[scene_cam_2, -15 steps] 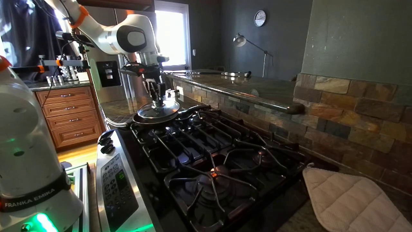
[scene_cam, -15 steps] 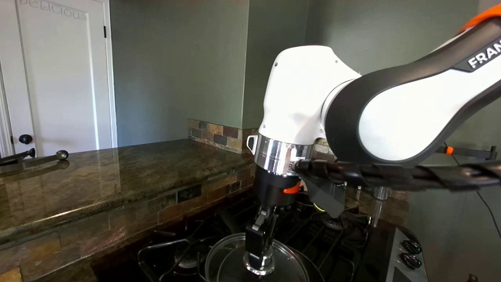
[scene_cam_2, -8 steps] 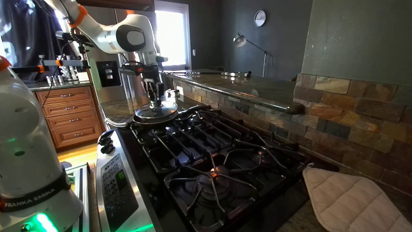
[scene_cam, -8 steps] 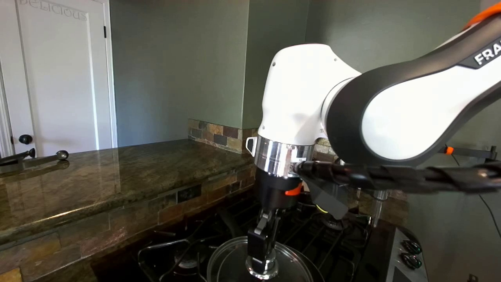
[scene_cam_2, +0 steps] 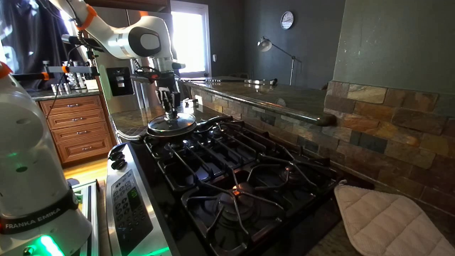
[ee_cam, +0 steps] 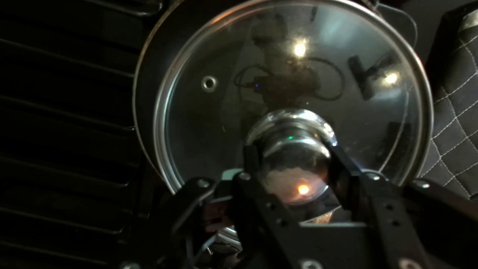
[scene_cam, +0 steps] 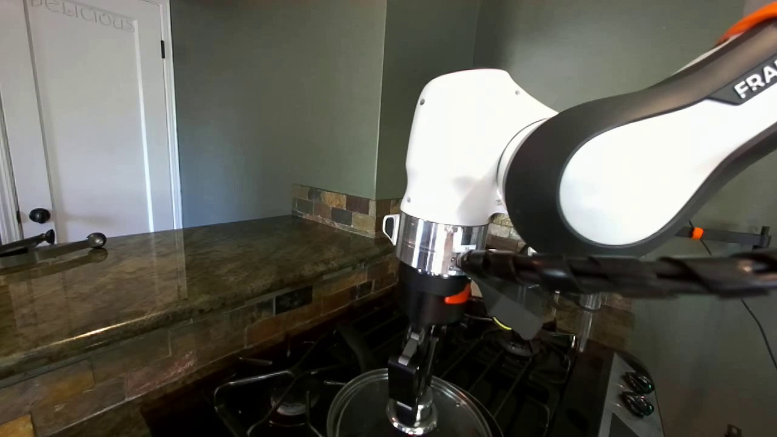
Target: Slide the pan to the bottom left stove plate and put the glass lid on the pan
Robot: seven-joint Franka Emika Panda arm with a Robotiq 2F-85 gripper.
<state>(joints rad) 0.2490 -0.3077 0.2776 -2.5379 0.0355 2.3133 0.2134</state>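
Note:
The glass lid (scene_cam_2: 185,123) is over the black pan (ee_cam: 147,97) at the far end of the stove; the lid also shows in an exterior view (scene_cam: 364,403). My gripper (ee_cam: 293,157) is shut on the lid's shiny metal knob (ee_cam: 295,172); it also shows in both exterior views (scene_cam: 411,413) (scene_cam_2: 171,113). The lid looks nearly level. In the wrist view it sits a little right of the pan's centre, with the pan's rim showing on the left. I cannot tell whether the lid's rim touches the pan all round. The stove plate under the pan is hidden.
Other burners under black grates (scene_cam_2: 234,199) fill the near part of the stove. A raised stone counter (scene_cam_2: 256,94) runs along the back. A control panel with knobs (scene_cam_2: 118,163) lines one side. A pale oven mitt (scene_cam_2: 387,217) and a black quilted cloth (ee_cam: 455,112) lie beside the stove.
My gripper and the lid have moved slightly down and sideways, toward the control panel side. The visible gap between lid and pan has shrunk. The pan has not moved.

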